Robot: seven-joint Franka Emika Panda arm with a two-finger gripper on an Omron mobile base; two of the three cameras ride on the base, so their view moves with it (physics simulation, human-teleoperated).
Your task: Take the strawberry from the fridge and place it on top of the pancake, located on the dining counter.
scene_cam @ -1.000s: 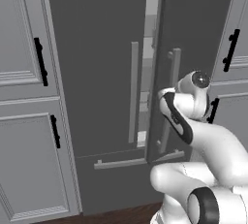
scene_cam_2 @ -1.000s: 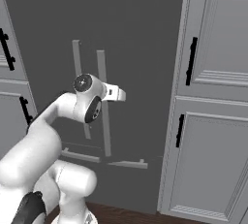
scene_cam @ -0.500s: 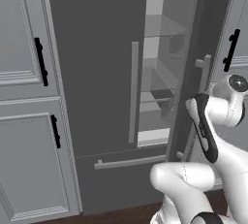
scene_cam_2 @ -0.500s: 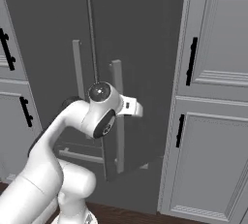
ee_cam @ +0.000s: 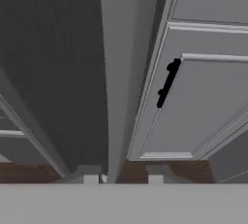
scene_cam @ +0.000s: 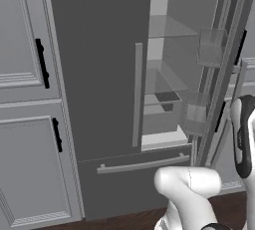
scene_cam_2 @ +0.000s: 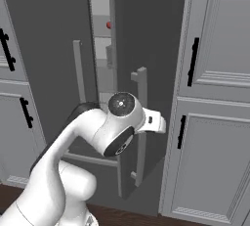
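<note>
Pale finger tips of the gripper (ee_cam: 123, 177) stand at the bottom of the hand view, with the pale edge of the open door running up from between them; I judge the gripper not clamped on the door handle. The handle (scene_cam_2: 140, 127) belongs to the right-hand door (scene_cam_2: 146, 34) of the fridge (scene_cam: 99, 64), which stands part open. The left-hand door is closed, its own handle (scene_cam: 137, 94) untouched. Through the gap, pale shelves (scene_cam: 164, 99) and clear door bins (scene_cam: 193, 119) are exposed. The strawberry (scene_cam_2: 109, 25) shows as a small red spot high in the slot between the doors, inside the fridge and well apart from the gripper. Light grey cabinets (scene_cam_2: 215, 98) with black handles (scene_cam_2: 193, 61) flank the fridge on both sides. Judgement: the door is open to give reach; the fruit is not yet taken.
</note>
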